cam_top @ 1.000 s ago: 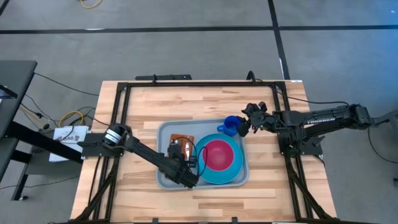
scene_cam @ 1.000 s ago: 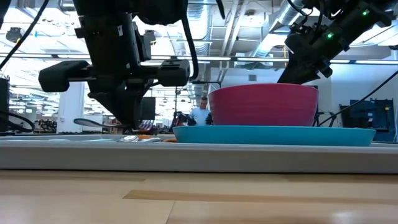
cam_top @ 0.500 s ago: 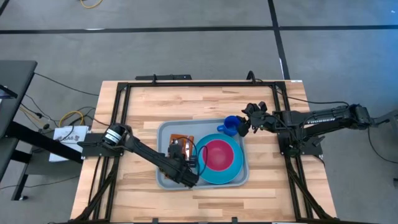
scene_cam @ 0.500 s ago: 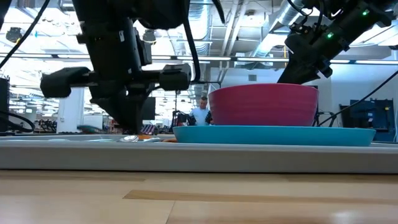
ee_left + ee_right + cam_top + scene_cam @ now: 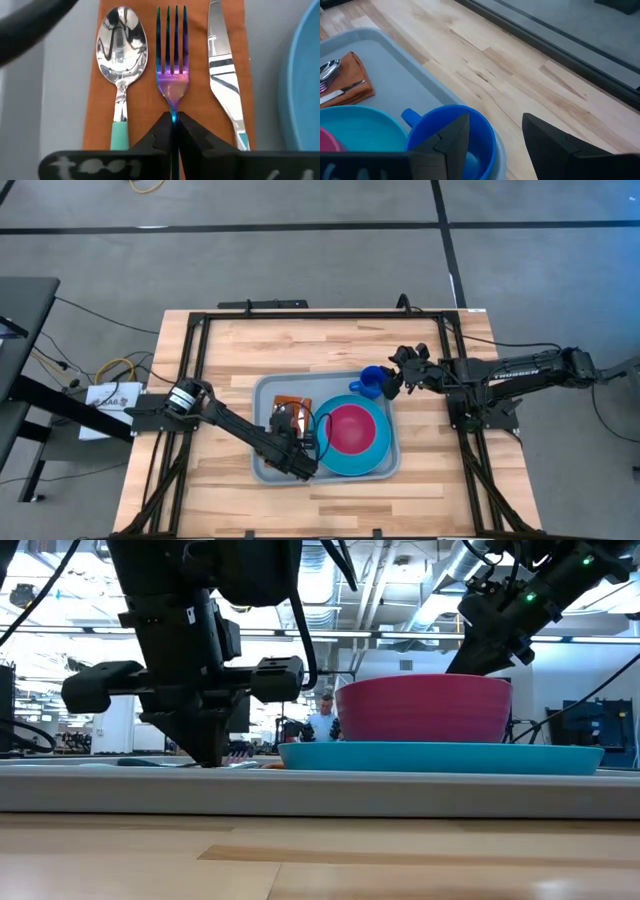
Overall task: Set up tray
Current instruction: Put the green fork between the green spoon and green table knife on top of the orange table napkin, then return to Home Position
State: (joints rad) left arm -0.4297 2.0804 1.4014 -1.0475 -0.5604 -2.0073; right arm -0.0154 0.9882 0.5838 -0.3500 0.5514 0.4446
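A pale grey-blue tray (image 5: 262,395) sits mid-table. It carries an orange napkin (image 5: 142,107), a bright-blue plate (image 5: 377,460) with a pink bowl (image 5: 348,428), and a blue cup (image 5: 372,382) at its far right corner. Spoon (image 5: 121,45), iridescent fork (image 5: 172,60) and knife (image 5: 222,60) lie side by side on the napkin. My left gripper (image 5: 173,119) is low over the tray's near left part, shut on the fork. My right gripper (image 5: 495,127) is open over the cup (image 5: 482,122), with one finger above its hollow and one outside its wall. I cannot tell whether it touches the cup. My left gripper pinches the fork's handle (image 5: 173,111) just behind the head, between its two shut fingers. The fingers come down steeply from above, with only their tips at the fork. The fork lies flat between spoon and knife, its head over the napkin.
The plate and bowl (image 5: 425,708) fill the tray's right half, right beside the napkin. The black frame rails (image 5: 300,315) run around the wooden table top. Bare wood (image 5: 230,345) lies beyond and to the left of the tray. A person (image 5: 322,720) stands far off in the room.
My left gripper has come down toward the tray, sinking a little in the low view until its fingertips reach the level of the cutlery. My right arm has kept still.
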